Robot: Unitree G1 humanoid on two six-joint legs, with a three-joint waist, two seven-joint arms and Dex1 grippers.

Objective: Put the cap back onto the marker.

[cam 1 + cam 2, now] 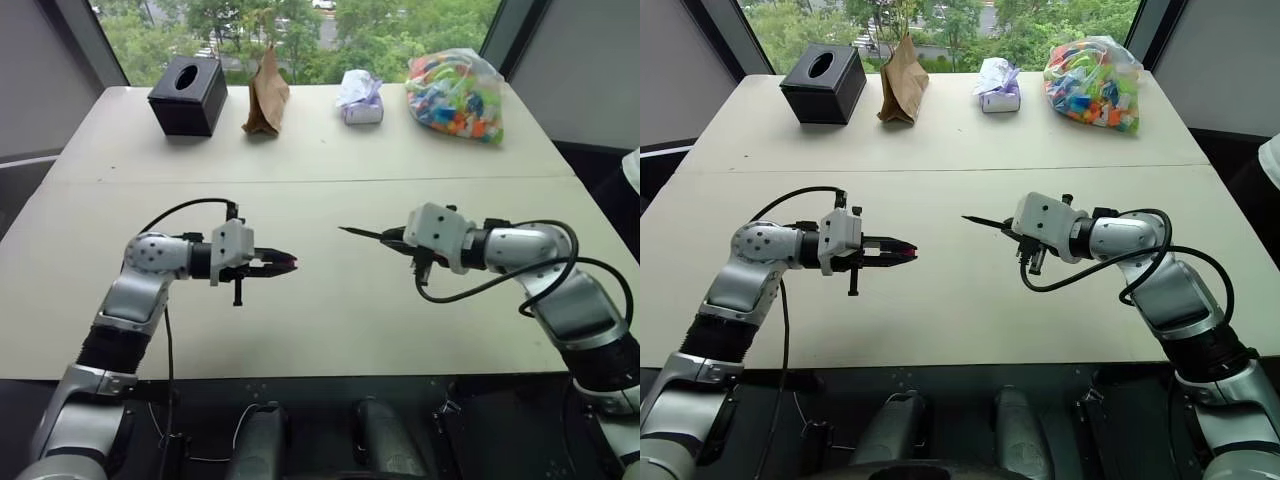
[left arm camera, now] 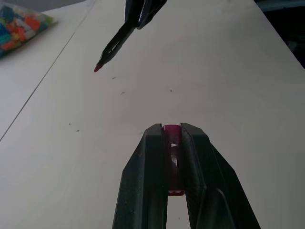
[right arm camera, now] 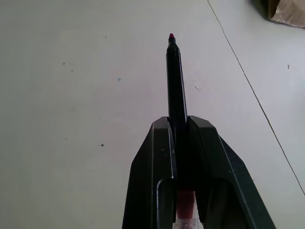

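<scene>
Above the table (image 1: 320,330), the left gripper (image 1: 285,264) pinched the cap (image 2: 171,143). Facing it across a bare gap, the right gripper (image 1: 392,240) clamped the marker (image 3: 176,86). A tissue box (image 1: 188,95), paper bag (image 1: 266,98) and bag of colourful pieces (image 1: 455,95) sat at the table's far edge. The right wrist view revealed the marker's red tip.

silver jointed arms, white wrist blocks, looping black cables, black two-fingered claws

Pale table (image 1: 320,300) — tissue box (image 1: 188,95), paper bag (image 1: 266,95), perhaps wipes (image 1: 360,98), toy bag (image 1: 455,95)
</scene>
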